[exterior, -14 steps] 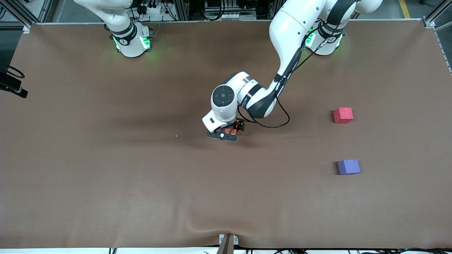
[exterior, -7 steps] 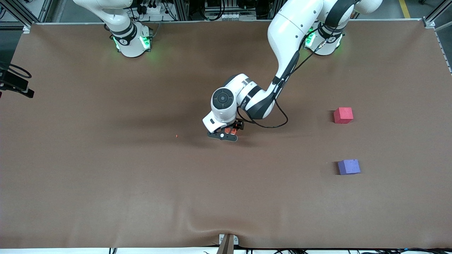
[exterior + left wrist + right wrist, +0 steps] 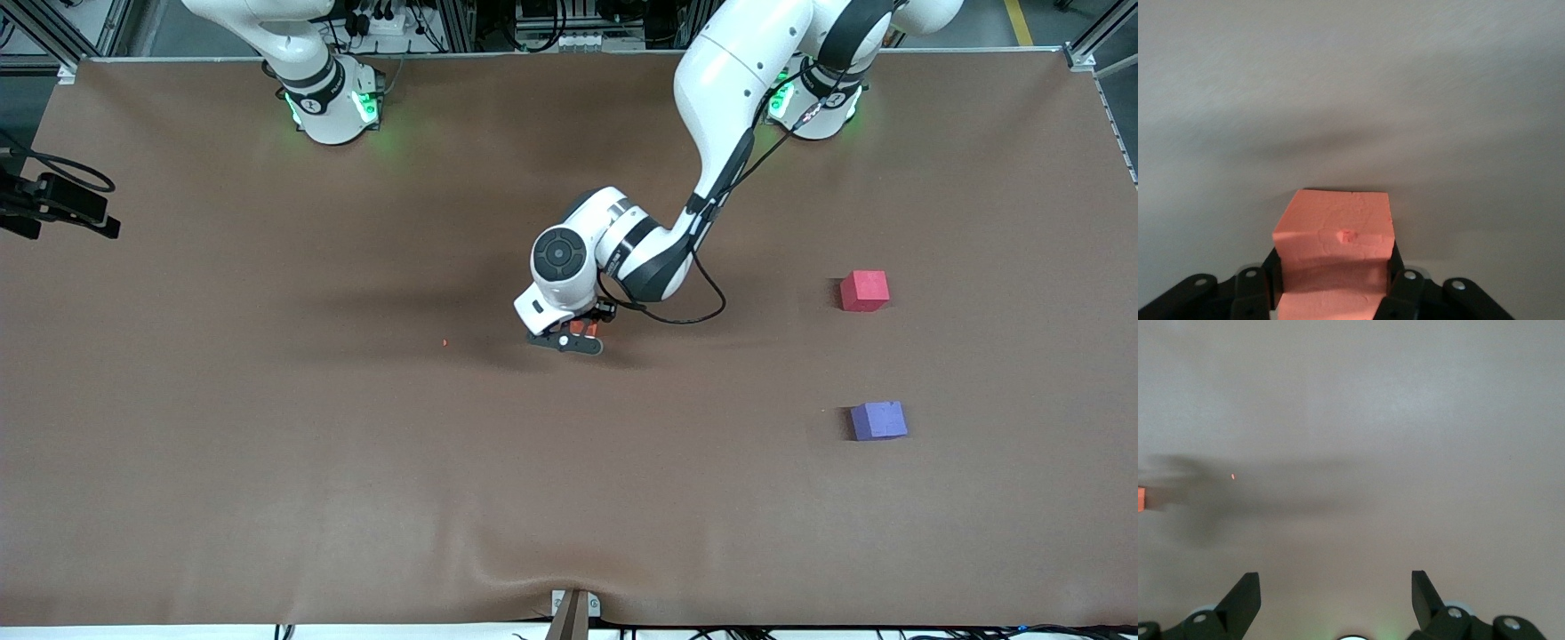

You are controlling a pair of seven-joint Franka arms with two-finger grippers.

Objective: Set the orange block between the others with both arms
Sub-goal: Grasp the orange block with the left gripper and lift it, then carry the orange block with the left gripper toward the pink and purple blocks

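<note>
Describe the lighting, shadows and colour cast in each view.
Front view: even overhead light, green glow at the bases, soft shadow under the left claw. Left wrist view: table looks washed-out grey, orange block pale salmon. Right wrist view: pinkish cast, blurred shadow band above the open right claw.

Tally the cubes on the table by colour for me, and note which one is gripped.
Orange block: 1, gripped by the left gripper at mid-table
Pinkish-red cube: 1
Purple-blue cube: 1, nearer the front camera than the pinkish-red one
Total: 3 cubes
</note>
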